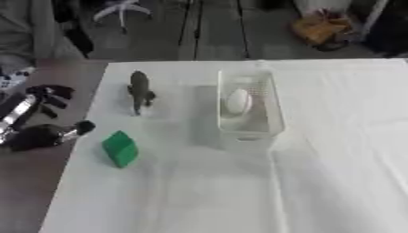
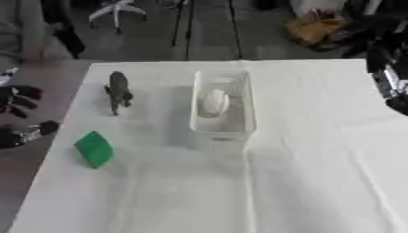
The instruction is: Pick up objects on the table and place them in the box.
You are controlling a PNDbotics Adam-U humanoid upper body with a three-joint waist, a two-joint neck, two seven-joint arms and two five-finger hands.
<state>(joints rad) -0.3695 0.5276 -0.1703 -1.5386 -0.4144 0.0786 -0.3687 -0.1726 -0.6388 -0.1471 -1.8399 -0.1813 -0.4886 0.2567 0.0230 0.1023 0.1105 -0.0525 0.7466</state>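
Green block [image 1: 120, 148] | just right of left hand [image 1: 40, 116] | fingers open, empty

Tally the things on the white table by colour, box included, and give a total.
Green: 1, block
Dark grey: 1, animal figure
White: 2, ball in the box, box
Total: 4

The white box [image 1: 250, 107] is standing upper centre, with open cloth lying to its right and across the lower frame. At its left, the dark animal figure [image 1: 140, 91] and the green block [image 1: 120, 148] are narrowing the approach from the left edge; a bare lane is running between them.
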